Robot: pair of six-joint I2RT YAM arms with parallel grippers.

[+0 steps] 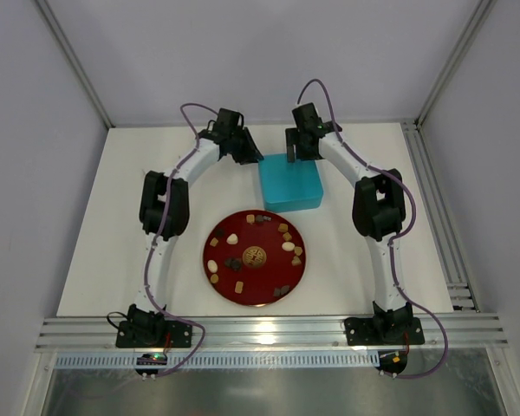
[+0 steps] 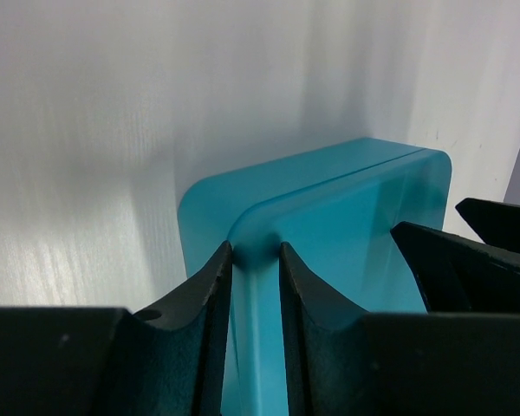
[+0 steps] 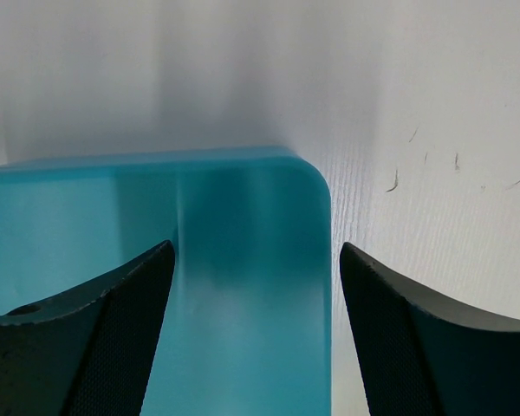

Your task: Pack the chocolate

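Several small chocolate pieces (image 1: 232,237), dark brown, tan and cream, lie scattered on a round red plate (image 1: 269,238) with a gold emblem at its middle. Behind the plate stands a teal box (image 1: 291,184), its lid on. My left gripper (image 1: 253,158) is at the box's far left corner; in the left wrist view (image 2: 256,247) its jaws stand narrow, closed on the rounded edge of the box (image 2: 347,208). My right gripper (image 1: 296,154) is open at the far right corner; in the right wrist view (image 3: 256,247) its jaws straddle the box (image 3: 87,199).
The plate sits near the front middle of the white table (image 1: 113,217), between the two arm bases. White walls close in the back and sides. The right gripper's black fingers (image 2: 468,260) show at the right of the left wrist view.
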